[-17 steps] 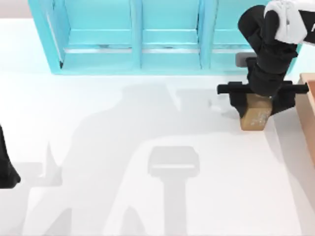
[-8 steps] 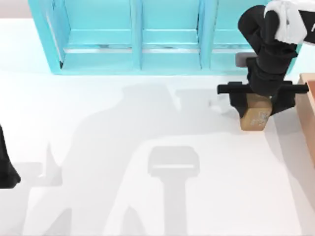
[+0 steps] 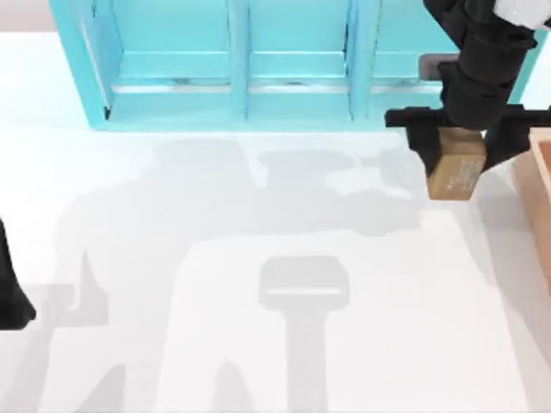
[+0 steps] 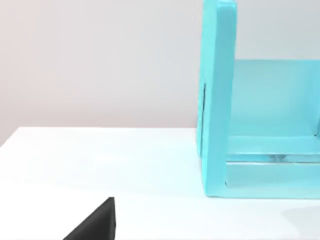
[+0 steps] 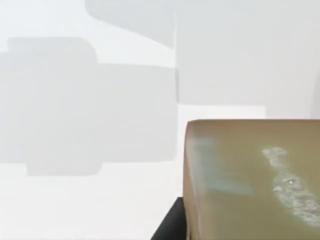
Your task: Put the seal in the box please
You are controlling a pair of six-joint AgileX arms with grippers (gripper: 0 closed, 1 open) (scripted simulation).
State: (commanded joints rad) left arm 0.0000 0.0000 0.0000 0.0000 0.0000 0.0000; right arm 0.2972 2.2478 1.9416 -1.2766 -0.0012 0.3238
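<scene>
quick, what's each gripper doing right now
Right gripper: shut on the small tan-brown block seal, beside the turquoise shelf.
Left gripper: parked at table's left edge; cannot be told.

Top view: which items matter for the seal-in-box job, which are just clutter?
Job:
- seal, held in the right claw
- box, at the table's right edge

Not part of it:
- turquoise shelf at the back
- left claw, parked at the left edge
</scene>
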